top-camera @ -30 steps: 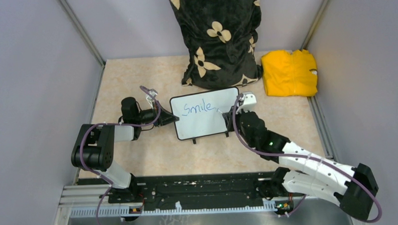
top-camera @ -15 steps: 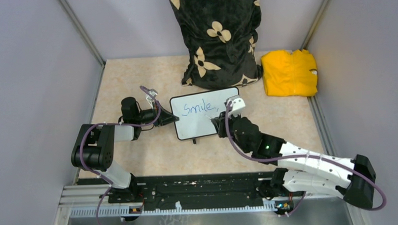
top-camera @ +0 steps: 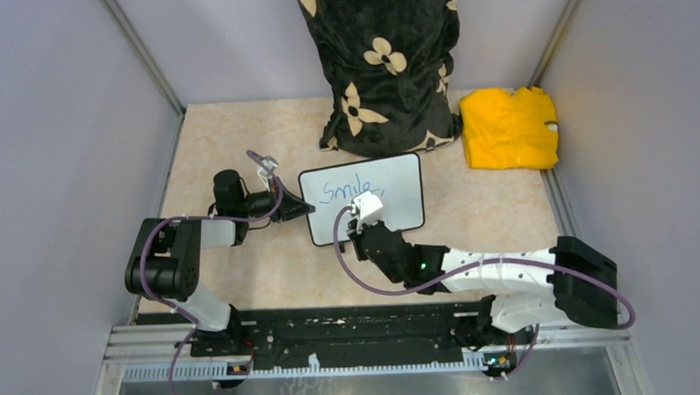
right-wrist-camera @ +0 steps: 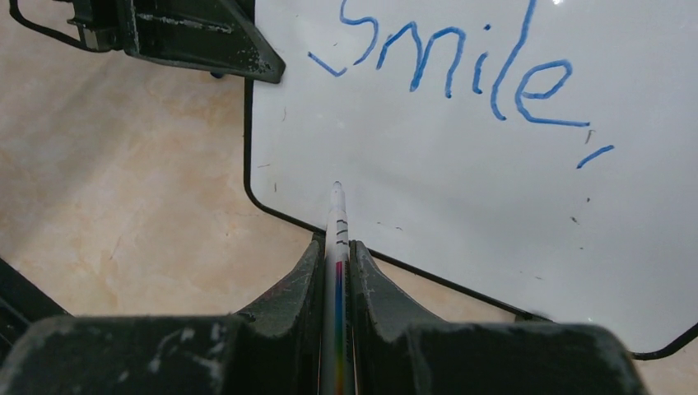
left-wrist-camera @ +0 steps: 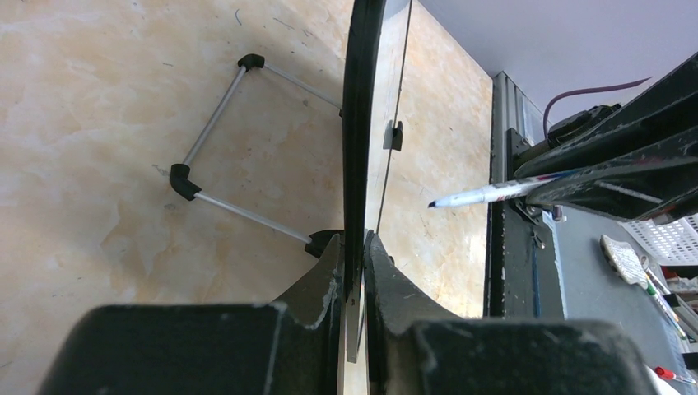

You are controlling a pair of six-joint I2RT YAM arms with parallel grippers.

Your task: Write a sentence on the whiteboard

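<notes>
— What is counted on the table (top-camera: 239,135)?
— One whiteboard (top-camera: 397,194), one blue written word (top-camera: 346,191), one pen (right-wrist-camera: 337,222), one flowered black bag (top-camera: 381,65) and one yellow cloth (top-camera: 509,129) are counted.
— And arms?
— Two are counted: a left arm (top-camera: 168,256) and a right arm (top-camera: 498,271).

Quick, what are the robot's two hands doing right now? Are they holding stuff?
Left gripper: shut on the edge of the small white dark-framed whiteboard.
Right gripper: shut on the thin white marker pen.
</notes>
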